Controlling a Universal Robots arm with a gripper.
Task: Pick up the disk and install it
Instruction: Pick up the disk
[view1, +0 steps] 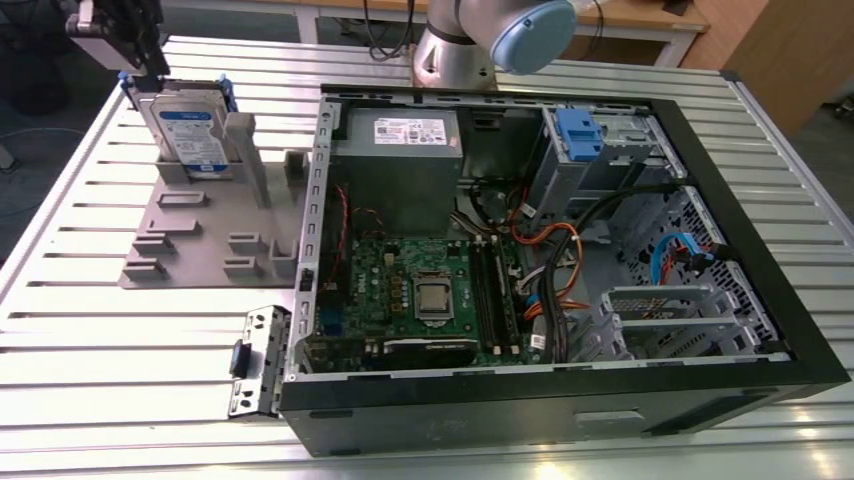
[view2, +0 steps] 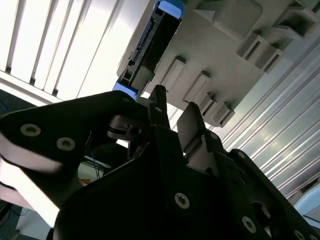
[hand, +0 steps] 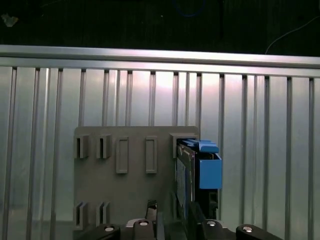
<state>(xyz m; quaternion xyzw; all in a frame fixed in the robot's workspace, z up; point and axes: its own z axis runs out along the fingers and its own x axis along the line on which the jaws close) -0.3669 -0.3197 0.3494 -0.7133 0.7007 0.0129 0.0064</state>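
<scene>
The gripper's (view2: 174, 107) two black fingers (view2: 159, 100) stand apart, released, with nothing clamped between them; through the gap in the second wrist view the grey fixture plate (view2: 220, 55) shows. In the exterior view the fingertips hang just above the top edge of the disk (view1: 187, 130), close to its blue carrier bracket; whether they touch it cannot be told.

The disk stands upright on its edge in a slot of the grey fixture plate (view1: 200, 240), at the plate's corner away from the computer case (view1: 534, 415), its white-and-blue label facing out. In the first wrist view the disk (hand: 197, 170) is seen edge-on, blue bracket uppermost, at one side of the plate, whose other raised slots are unfilled.

The plate lies flat on the slatted metal table (view1: 80, 330). Beside the plate, on the exterior view's right, the open computer case lies on its side, with a grey power supply (view1: 400, 160) and a green motherboard (view1: 414, 290) inside. A small metal bracket (view1: 260, 360) lies on the table between plate and case front.
</scene>
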